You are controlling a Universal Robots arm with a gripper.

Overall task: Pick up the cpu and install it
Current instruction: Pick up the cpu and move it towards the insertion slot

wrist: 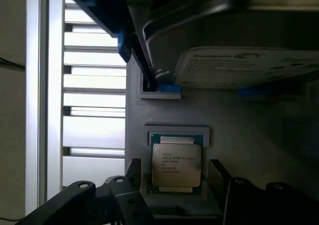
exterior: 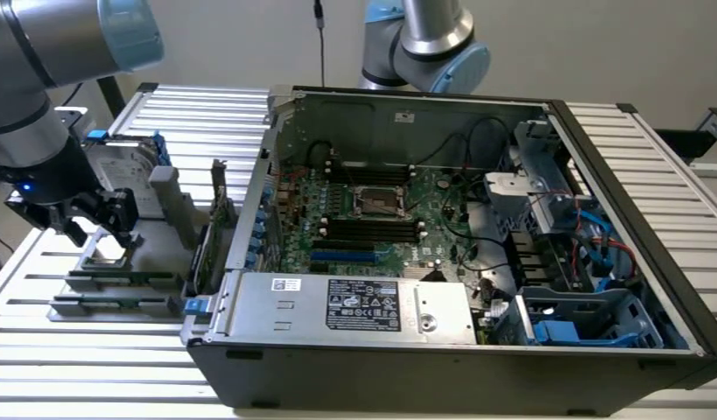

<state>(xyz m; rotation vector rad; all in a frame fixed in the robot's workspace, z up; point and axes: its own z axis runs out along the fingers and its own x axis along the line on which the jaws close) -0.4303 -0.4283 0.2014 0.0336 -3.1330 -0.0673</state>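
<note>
At the exterior view's left, the arm [exterior: 37,114] reaches down over a grey holder [exterior: 159,236] that rests on the slatted table [exterior: 101,359]. The gripper [exterior: 101,234] hangs just above the cpu [exterior: 105,255], which lies flat in a square pocket of the holder. In the wrist view the fingers [wrist: 133,174] stand spread wide, one on each side of the cpu [wrist: 176,168]. They are level with its edges but apart from them, and nothing is pinched. The chip's silvery top faces up, with small print on it and a thin pale edge around it.

Behind the gripper, a hard drive [exterior: 124,166] in a blue frame stands propped up in the same holder. Nearer the camera, two memory sticks [exterior: 115,282] stand on edge in slots, one in front of the other.

To the right of the holder lies an open case [exterior: 452,367]. Its motherboard [exterior: 434,197] is exposed, and the socket [exterior: 378,201] sits near the board's middle between rows of dark slots. A power supply [exterior: 358,304] with a labelled face fills the case's near side. Blue drive bays [exterior: 580,319] and cables sit at the exterior view's right end. A second arm [exterior: 428,44] stands behind the case.
</note>
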